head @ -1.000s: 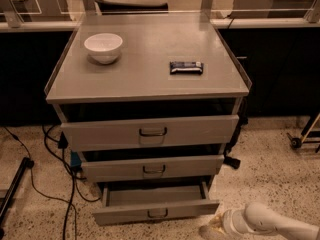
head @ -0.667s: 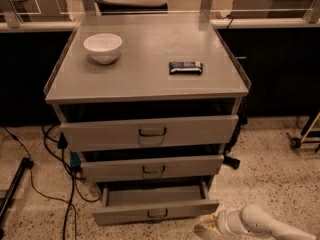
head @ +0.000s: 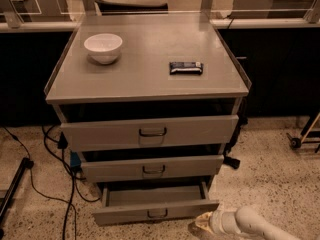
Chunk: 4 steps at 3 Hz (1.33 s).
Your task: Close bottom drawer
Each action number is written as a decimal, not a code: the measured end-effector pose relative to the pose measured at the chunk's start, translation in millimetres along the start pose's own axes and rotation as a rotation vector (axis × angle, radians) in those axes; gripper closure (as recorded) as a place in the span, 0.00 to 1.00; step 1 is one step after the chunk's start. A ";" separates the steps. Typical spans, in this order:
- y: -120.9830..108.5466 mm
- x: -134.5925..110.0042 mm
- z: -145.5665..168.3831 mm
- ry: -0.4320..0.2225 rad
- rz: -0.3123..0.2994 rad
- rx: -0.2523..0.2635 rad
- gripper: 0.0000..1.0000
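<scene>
Nothing done yet: bottom drawer (head: 125, 215) pulled far out at foot of cabinet (head: 150, 81), whole closing push left. Gripper (head: 204, 225) low near floor (head: 272, 181), just beside drawer's right front corner; openness impossible to tell.

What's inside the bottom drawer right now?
The bottom drawer shows only bare grey floor; its rear is hidden under the middle drawer. The claw sits by its front's right corner.

Dim warm light from above brightens the cabinet top (head: 145, 59); the gripper (head: 201, 225) shows pale bottom right.
</scene>
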<state>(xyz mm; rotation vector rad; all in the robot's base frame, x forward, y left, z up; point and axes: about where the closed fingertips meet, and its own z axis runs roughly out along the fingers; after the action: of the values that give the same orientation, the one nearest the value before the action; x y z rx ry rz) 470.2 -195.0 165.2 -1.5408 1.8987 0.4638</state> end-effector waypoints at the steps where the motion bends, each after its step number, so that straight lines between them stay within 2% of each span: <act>1: -0.1 3.0 2.4 0.009 -0.007 0.015 1.00; 4: -33.6 8.6 33.3 -0.015 -0.098 0.169 1.00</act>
<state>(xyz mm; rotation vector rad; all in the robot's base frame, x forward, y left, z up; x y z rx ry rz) 510.1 -188.7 139.1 -1.5064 1.7926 0.2642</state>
